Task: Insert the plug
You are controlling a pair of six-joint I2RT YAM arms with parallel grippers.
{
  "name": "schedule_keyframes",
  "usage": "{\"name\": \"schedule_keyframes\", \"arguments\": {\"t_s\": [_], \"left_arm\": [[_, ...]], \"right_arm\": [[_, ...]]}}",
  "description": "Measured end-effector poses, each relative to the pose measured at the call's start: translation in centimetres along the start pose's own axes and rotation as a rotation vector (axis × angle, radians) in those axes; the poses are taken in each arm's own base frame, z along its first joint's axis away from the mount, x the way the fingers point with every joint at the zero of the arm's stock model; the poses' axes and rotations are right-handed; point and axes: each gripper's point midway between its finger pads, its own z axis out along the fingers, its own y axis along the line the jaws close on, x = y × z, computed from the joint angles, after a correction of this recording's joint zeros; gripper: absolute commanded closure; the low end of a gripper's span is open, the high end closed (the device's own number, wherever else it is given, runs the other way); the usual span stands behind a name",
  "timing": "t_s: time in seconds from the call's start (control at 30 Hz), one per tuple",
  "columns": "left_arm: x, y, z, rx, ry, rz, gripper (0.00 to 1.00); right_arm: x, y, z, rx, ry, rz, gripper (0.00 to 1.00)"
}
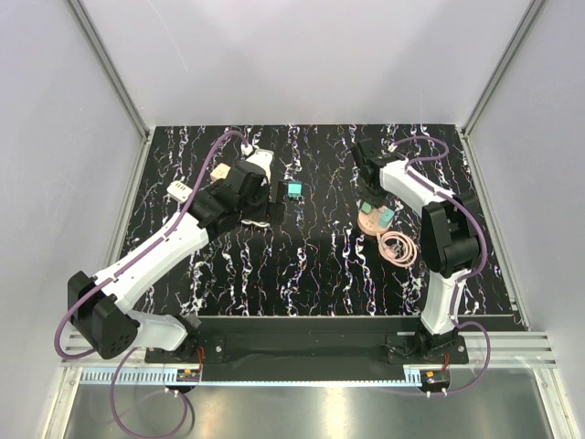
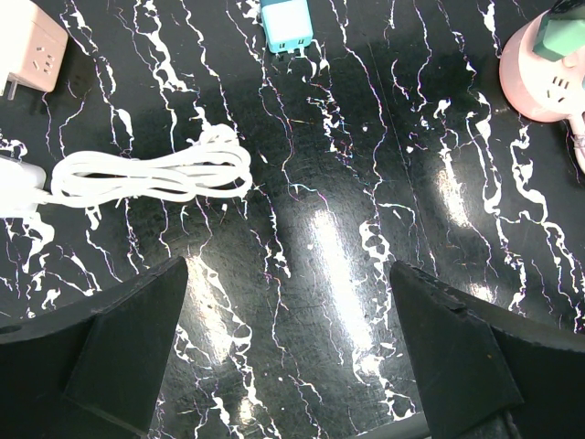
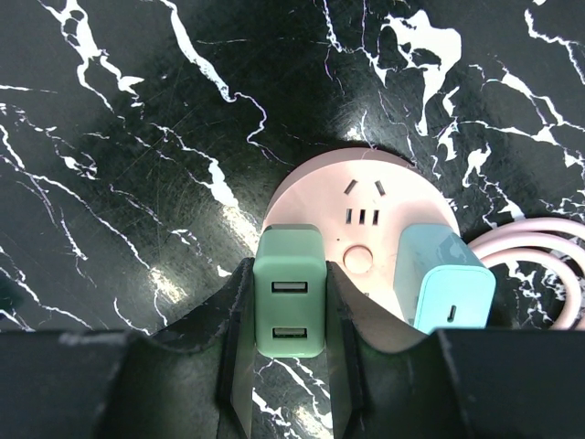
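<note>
A green two-port USB plug [image 3: 290,305] is clamped between my right gripper's [image 3: 290,343] fingers, at the far-left rim of a round pink socket hub [image 3: 366,197]. I cannot see its prongs or whether they are seated. A light blue plug [image 3: 445,288] stands in the hub beside it. From above, the right gripper [image 1: 379,212] is over the hub [image 1: 367,222]. My left gripper [image 2: 288,347] is open and empty above bare table, and in the top view [image 1: 265,206] it is left of centre.
A teal plug [image 2: 286,26] lies loose ahead of the left gripper, also in the top view [image 1: 294,189]. A white coiled cable [image 2: 155,174] and a pale pink adapter [image 2: 32,46] lie to its left. The hub's pink cable coil [image 1: 399,246] lies near the right arm.
</note>
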Motion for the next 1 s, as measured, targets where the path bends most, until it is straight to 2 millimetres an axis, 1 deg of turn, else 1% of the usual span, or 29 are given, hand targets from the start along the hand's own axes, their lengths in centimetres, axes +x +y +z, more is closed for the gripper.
{"name": "schedule_keyframes", "arguments": {"t_s": [0.07,0.33,0.6,0.77,1.0], "left_arm": [[0.0,0.0,0.0,0.000,0.000,0.000,0.01],[0.0,0.1,0.0,-0.002,0.000,-0.002,0.01],[-0.1,0.4,0.1,-0.012,-0.003,-0.006,0.01],[-0.5,1.2,-0.2,-0.050,-0.024,-0.012,0.01],[-1.5,2.9,-1.5,-0.121,-0.084,-0.042,0.01]], "right_arm": [[0.3,-0.1,0.4,0.000,0.002,0.008,1.00],[0.5,-0.2,0.5,-0.022,-0.015,0.032,1.00],[0.7,0.0,0.4,-0.015,-0.042,0.015,1.00],[0.8,0.1,0.6,0.008,-0.063,-0.005,1.00],[1.3,-0.1,1.2,0.020,-0.058,-0.017,1.00]]}}
